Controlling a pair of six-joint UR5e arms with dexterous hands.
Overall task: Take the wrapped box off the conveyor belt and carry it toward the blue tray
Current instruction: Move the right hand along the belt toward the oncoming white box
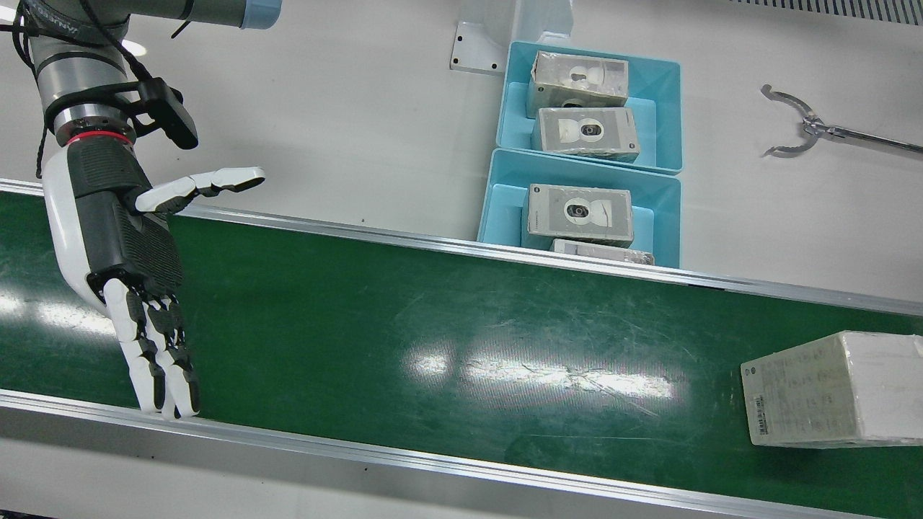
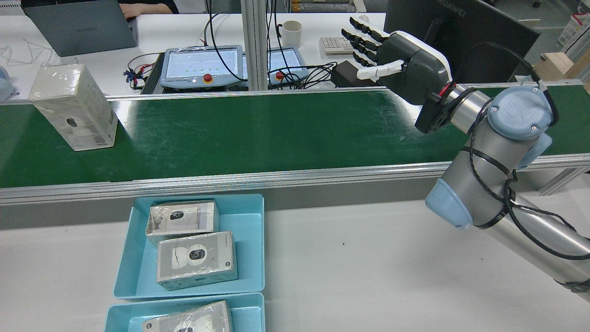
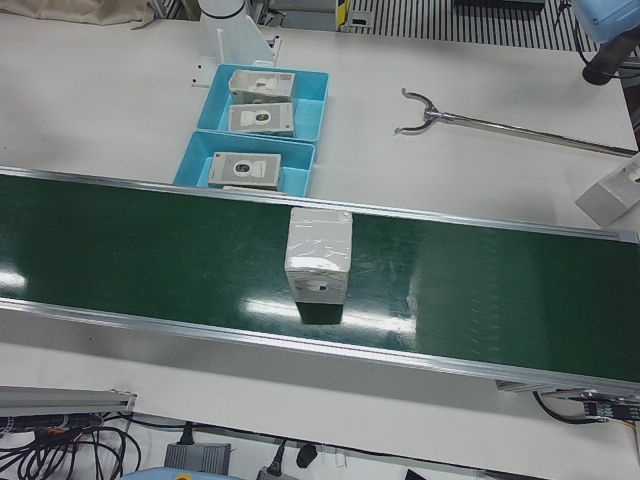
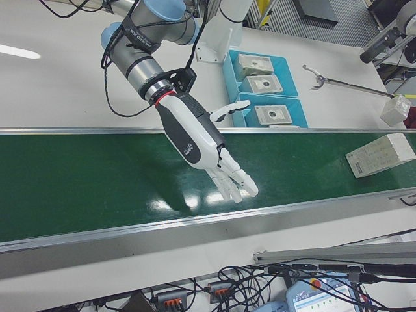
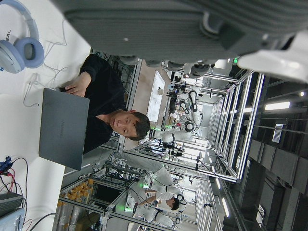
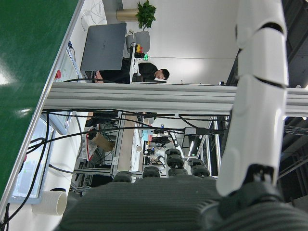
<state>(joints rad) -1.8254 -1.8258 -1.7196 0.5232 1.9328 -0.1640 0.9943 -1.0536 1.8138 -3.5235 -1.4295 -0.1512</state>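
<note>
Wrapped box [image 2: 73,108] upright on green conveyor belt [image 2: 276,129], right hand [image 2: 398,64] spread above, well apart

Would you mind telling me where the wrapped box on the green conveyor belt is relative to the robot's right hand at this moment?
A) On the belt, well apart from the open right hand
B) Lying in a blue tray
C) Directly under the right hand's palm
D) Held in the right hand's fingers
A: the wrapped box stands on the conveyor belt at the opposite end from the right hand, which hovers open and holds nothing.
</note>
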